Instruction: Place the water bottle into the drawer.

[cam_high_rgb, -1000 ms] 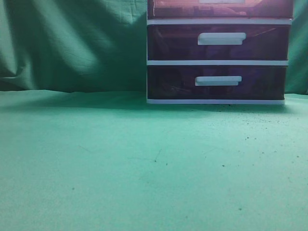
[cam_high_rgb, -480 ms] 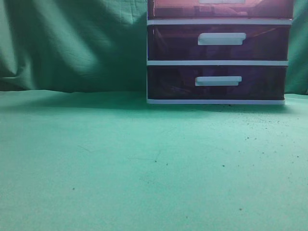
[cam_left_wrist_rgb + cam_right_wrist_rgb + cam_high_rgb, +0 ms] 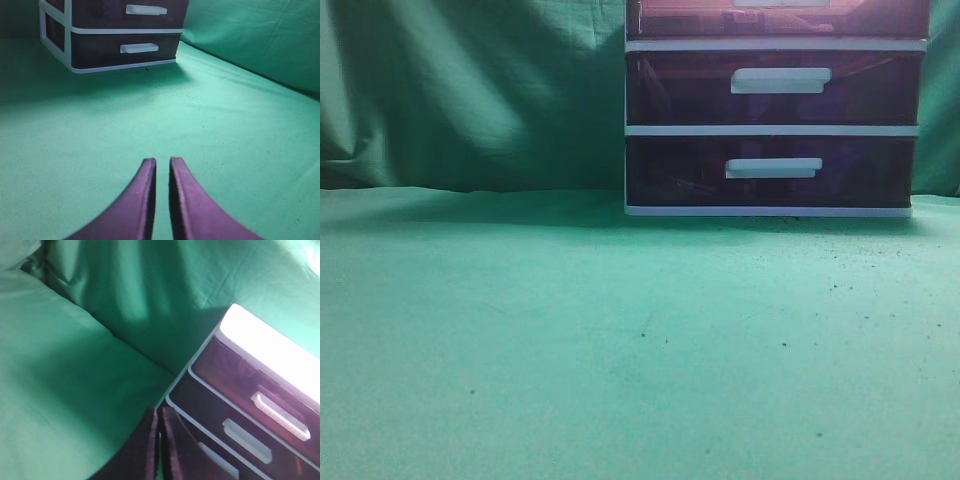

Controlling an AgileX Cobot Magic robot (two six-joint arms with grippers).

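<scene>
The drawer is the top one of the white-framed unit, and only its lower strip shows at the top edge of the exterior view. In the right wrist view its reddish-purple front and white bar handle sit flush under the unit's white top. No water bottle shows in any view. My right gripper is shut and empty, high up by the unit's left front corner. My left gripper is shut and empty, low over the green cloth, well in front of the unit. Neither gripper shows in the exterior view.
The two darker drawers below are shut, each with a white handle. The unit stands at the back right of the table against a draped green backdrop. Green cloth covers the table.
The faint reddish shapes behind the top drawer's front shift slightly in the exterior view. Nothing else has visibly moved.
</scene>
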